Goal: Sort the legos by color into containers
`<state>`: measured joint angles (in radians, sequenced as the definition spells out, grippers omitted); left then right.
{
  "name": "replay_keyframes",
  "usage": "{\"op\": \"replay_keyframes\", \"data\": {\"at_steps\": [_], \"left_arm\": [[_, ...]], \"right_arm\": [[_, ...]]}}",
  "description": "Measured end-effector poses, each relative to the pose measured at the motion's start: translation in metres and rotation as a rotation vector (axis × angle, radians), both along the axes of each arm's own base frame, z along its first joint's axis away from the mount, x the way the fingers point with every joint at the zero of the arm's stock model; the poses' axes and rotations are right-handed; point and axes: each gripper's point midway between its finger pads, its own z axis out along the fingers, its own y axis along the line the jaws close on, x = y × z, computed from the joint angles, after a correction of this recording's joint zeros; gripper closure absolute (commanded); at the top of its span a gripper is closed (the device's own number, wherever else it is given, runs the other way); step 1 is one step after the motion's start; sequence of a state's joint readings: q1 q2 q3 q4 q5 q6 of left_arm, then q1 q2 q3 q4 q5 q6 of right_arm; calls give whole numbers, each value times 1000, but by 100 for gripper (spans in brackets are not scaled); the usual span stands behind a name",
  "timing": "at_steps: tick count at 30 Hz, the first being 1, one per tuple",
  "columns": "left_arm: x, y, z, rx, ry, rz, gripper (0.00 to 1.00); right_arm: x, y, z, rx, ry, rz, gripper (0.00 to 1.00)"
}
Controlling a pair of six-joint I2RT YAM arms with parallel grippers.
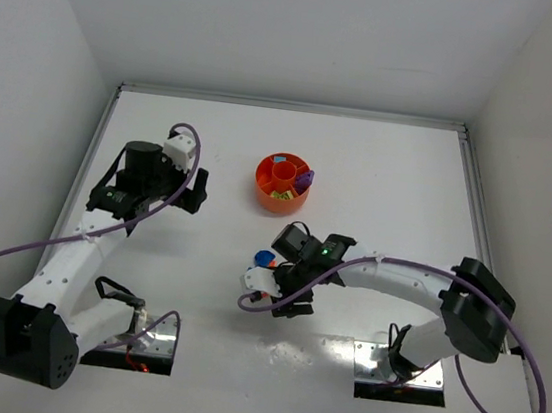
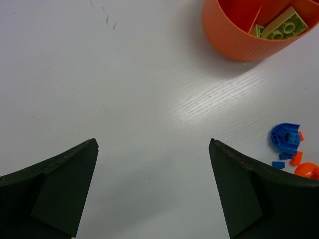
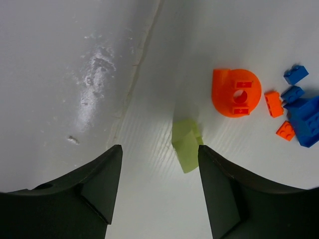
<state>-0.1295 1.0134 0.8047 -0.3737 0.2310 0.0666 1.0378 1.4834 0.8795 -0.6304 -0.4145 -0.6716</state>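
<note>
Right end effector (image 3: 159, 149) open, holding nothing; the pale yellow-green lego (image 3: 187, 145) lies on the desk (image 3: 75, 50) between its fingers (image 3: 94, 189), off-centre, long axis roughly along them.

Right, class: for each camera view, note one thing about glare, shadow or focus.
Top view: even light, one speckled glare patch on the table. Left wrist view: the orange tray throws a soft shadow; the fingers are near-black. Right wrist view: glare smears the upper left; the yellow-green piece is softer than the orange disc.
</note>
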Motion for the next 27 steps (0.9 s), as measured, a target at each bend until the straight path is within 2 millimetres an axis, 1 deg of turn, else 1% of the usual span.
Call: {"op": "replay_keyframes", "data": {"at_steps": [7,12,16,17,20,22,25,26,27], "left_arm": [[1,2,0,8,-2,6,0],[1,2,0,10,-2,7,0],[1,2,0,13,-4,5,0],[1,2,0,13,-4,5,0],[0,2,-2,13,-1,5,0],[-1,2,-5,14,5,5,0],[-1,2,-5,15,6,4,0],[-1,3,-5,16,6,4,0],[-1,3,-5,17,7,4,0]], "right_arm": [[11,6,-13,-15,-44,-22,42],[13,-2,-29,-52,-56,-34,46],[15,-3,-35,-59,-69,-39,56],[15,-4,-36,-60,-70,-41,62],[16,-3,-38,-58,-76,-48,70],[19,-1,-37,-52,-84,-58,70],[22,1,-38,-52,-90,-80,58],[22,0,-39,-56,-88,-85,49],[22,0,-39,-61,-83,-94,47]]}}
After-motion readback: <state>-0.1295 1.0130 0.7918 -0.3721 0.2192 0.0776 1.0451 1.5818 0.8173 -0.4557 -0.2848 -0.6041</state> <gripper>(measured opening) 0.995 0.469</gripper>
